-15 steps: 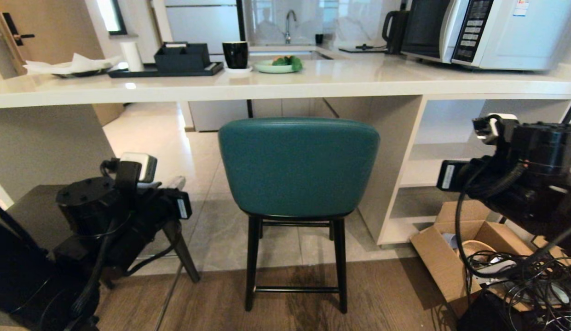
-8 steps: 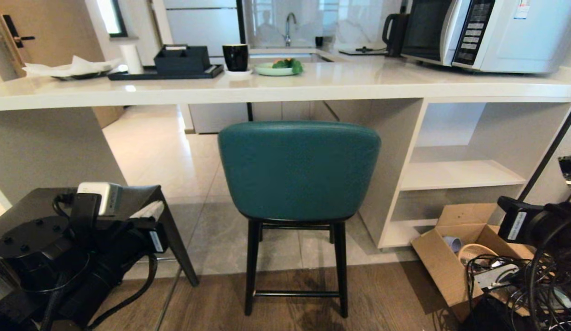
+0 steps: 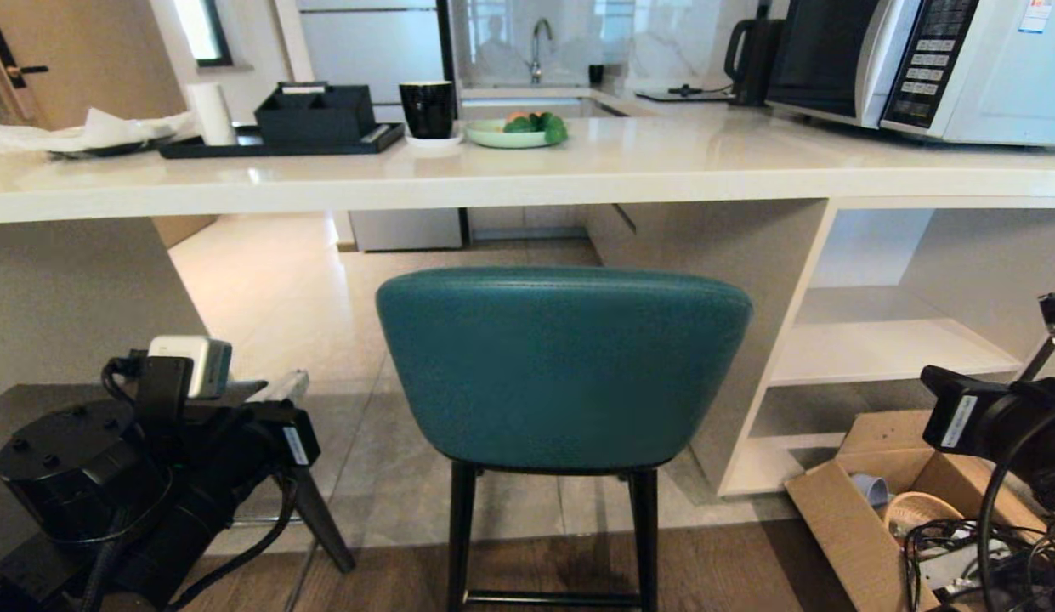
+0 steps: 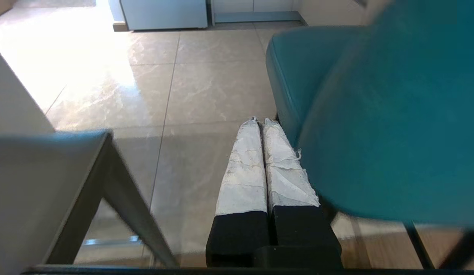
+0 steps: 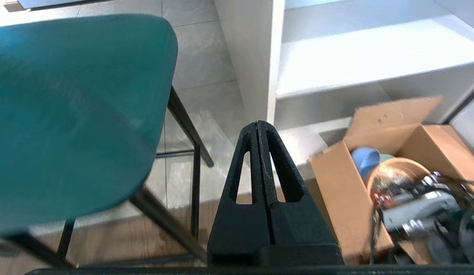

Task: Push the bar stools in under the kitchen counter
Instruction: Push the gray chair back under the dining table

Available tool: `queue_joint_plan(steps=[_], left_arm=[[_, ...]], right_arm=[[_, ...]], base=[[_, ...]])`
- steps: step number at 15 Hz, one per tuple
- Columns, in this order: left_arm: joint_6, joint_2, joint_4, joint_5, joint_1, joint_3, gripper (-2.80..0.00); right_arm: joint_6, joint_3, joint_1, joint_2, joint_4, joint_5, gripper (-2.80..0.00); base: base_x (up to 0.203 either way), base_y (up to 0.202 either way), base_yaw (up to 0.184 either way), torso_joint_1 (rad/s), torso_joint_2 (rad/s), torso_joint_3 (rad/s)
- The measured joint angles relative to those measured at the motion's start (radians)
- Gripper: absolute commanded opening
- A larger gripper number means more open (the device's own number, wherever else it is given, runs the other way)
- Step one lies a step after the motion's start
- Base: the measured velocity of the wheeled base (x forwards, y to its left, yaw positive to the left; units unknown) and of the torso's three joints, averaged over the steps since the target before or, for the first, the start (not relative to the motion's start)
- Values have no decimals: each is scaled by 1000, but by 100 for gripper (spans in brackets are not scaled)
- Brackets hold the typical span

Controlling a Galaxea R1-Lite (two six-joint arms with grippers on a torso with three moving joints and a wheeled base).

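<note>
The head view looks forward and slightly down from close behind the teal stool (image 3: 563, 365), facing the white kitchen counter (image 3: 527, 183). The left wrist view looks down along the stool's left side at tiled floor; the right wrist view along its right side toward shelves (image 5: 359, 57). All three share the stool.
</note>
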Motion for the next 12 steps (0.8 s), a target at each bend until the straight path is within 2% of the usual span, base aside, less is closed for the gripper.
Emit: queue_joint_plan(steps=[4, 8, 12], left_arm=[[-24, -3, -4, 1, -34, 35, -280], [-25, 25, -22, -2, -89, 85, -280], [-23, 146, -22, 21, -89, 66, -280]], right_arm=[[10, 35, 29, 12, -1, -1, -280], [23, 65, 77, 57, -2, -42, -280], [71, 13, 109, 150, -20, -63, -280]], base=[[166, 0, 2, 2, 4, 3], [0, 0, 0, 0, 0, 0], [0, 0, 0, 0, 0, 0]])
